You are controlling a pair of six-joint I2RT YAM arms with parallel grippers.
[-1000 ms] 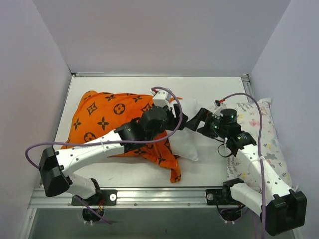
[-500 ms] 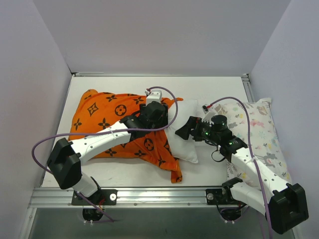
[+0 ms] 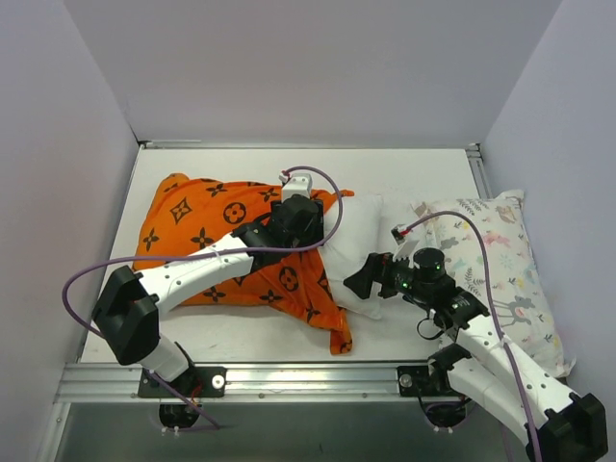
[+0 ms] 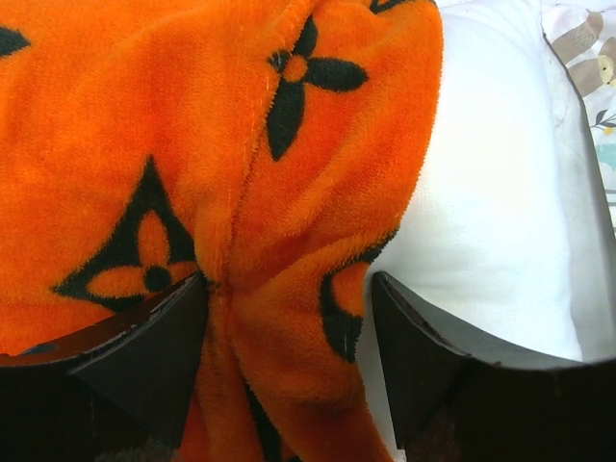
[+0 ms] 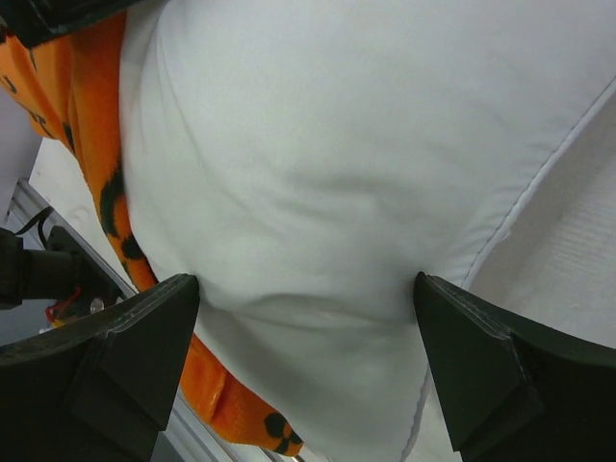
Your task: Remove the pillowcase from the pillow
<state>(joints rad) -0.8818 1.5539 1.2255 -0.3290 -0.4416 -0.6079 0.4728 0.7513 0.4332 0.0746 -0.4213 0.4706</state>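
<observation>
**Cover partly off, and neither gripper has a firm hold**

The pillow (image 3: 352, 236) lies on the table (image 3: 404, 173). Its right end is bare and white, and the rest is inside the orange pillowcase (image 3: 217, 241), which spreads away to the pillow's left and trails a loose flap off its near side. An animal-print pillow (image 3: 500, 260) lies just to the pillow's right.

The main risk is probably the pillow travelling with the cover. If the left gripper (image 4: 289, 318) closes where it stands, at the mouth of the cover, it may catch the white filling under the plush along with the fabric. A pull to the left would then drag both together. The right gripper (image 5: 308, 318) could also fail as an anchor. The bare end is plump and smooth, so wide jaws may squeeze it out sideways or slide off its corner. The bunched fabric at the mouth could snag too.

The left fingers (image 4: 144, 356) stand well apart, straddling a raised ridge of orange fabric at the edge of the bare pillow. The plush meets both inner faces, but no tight pinch shows. The right fingers (image 5: 125, 356) are spread to their widest over the pillow's near right part, tips against the white cloth, clamping nothing.
</observation>
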